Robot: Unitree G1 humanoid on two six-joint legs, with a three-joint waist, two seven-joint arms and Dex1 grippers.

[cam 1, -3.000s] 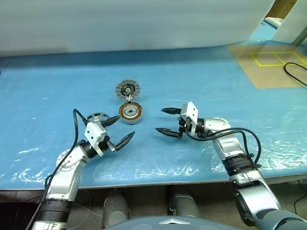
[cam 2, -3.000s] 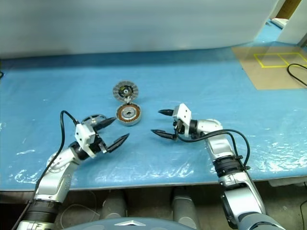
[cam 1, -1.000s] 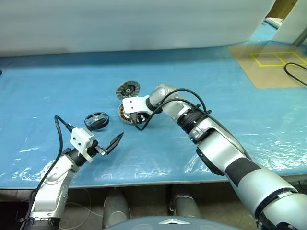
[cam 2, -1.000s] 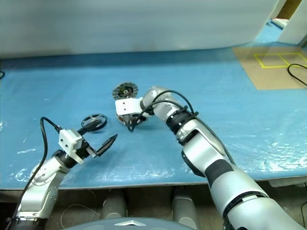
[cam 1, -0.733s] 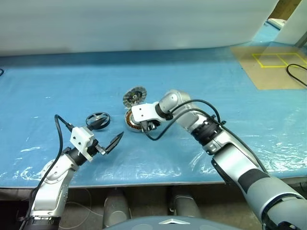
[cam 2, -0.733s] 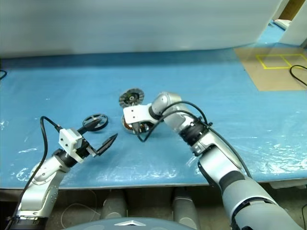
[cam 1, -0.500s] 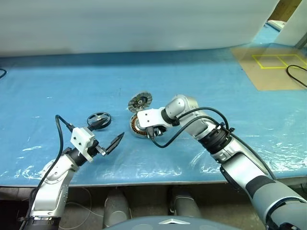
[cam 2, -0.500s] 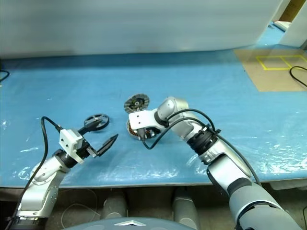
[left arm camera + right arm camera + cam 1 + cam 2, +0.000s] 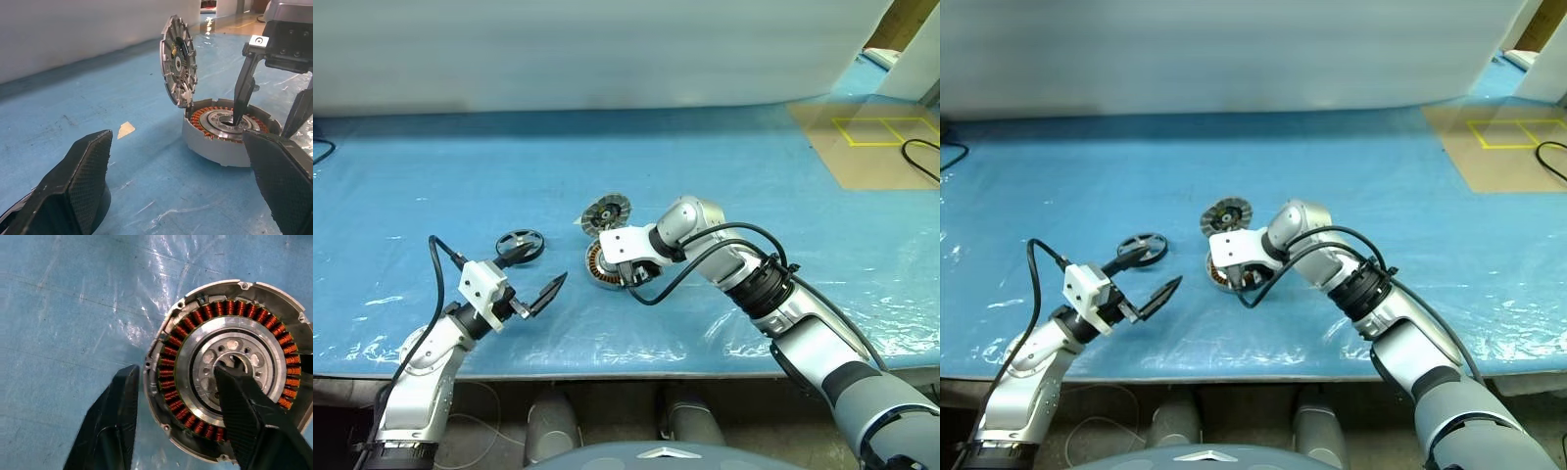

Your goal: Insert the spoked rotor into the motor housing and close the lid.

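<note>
The motor housing (image 9: 230,367), a silver disc with orange-copper windings, lies on the blue table. Its ribbed grey lid (image 9: 607,212) stands tilted up at its far edge. My right gripper (image 9: 174,371) points down over the housing, open. One finger (image 9: 239,416) rests in the pale centre and the other (image 9: 112,426) stands just outside the rim. The spoked rotor (image 9: 519,242) lies flat to the left of the housing. My left gripper (image 9: 533,274) hovers open just in front of the rotor, holding nothing.
A blue plastic sheet (image 9: 431,147) covers the table, whose front edge (image 9: 626,372) runs close to me. A white wall stands along the back. At the far right lie a brown board with yellow tape (image 9: 871,137) and a black cable (image 9: 920,157).
My right gripper has dragged the housing and its lid nearer and to the right, away from the rotor, and its fingers have drawn closer together. The left gripper has moved slightly.
</note>
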